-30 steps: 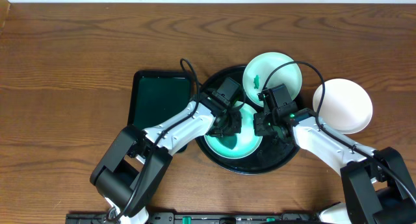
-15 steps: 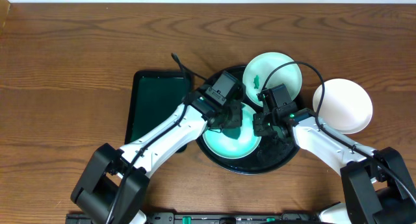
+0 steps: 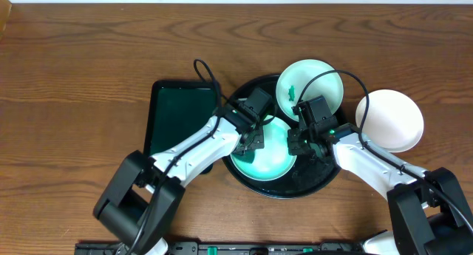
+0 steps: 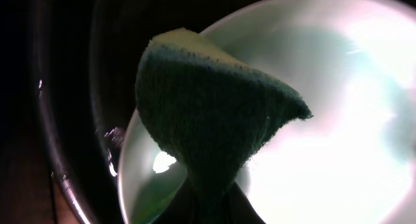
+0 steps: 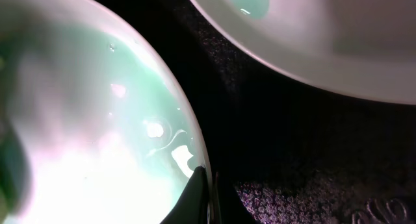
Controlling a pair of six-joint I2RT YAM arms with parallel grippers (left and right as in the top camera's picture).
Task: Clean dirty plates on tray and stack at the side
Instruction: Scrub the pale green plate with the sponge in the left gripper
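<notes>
1 glossy pale-green plate (image 3: 270, 162) lies in the tray (image 3: 316, 182) beneath the left gripper (image 3: 251, 142) pinching a sponge (image 4: 214, 113); the right gripper (image 5: 208, 185), pressed together, meets its rim.

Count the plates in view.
3: a greenish plate in the middle of the tray, a smeared plate over its far rim, a clean plate on the table beside it.

You have grained brown wood for the table (image 3: 74, 63), glossy black tray (image 3: 319, 179), smooth shiny white plates (image 3: 390, 120), coarse fibrous green sponge (image 4: 214, 113).
</notes>
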